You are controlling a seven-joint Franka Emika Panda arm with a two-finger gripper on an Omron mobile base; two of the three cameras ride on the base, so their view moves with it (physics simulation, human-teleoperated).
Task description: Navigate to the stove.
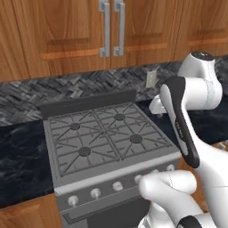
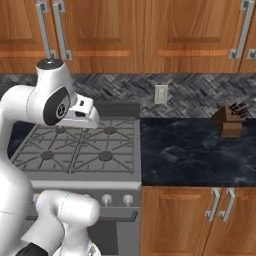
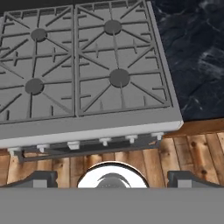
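Note:
The stove (image 1: 107, 138) is a grey steel gas range with four burners under grey grates and a row of round knobs along its front; it stands right in front of the base. In the right base view the stove (image 2: 82, 150) sits at the left, partly behind my white arm. From above, the hand view takes in the stove (image 3: 87, 70) with its front edge and knobs. My gripper (image 3: 113, 180) hangs over the floor just in front of the range. Its fingertips (image 3: 41, 179) stand wide apart, open and holding nothing.
Black marble counter (image 2: 195, 150) flanks the range on both sides, with a knife block (image 2: 231, 121) at the back right. A wall outlet (image 2: 161, 93) sits on the tiled backsplash. Wooden cabinets hang above, lower cabinet doors (image 2: 200, 220) stand to the right, and wooden floor (image 3: 197, 148) lies below.

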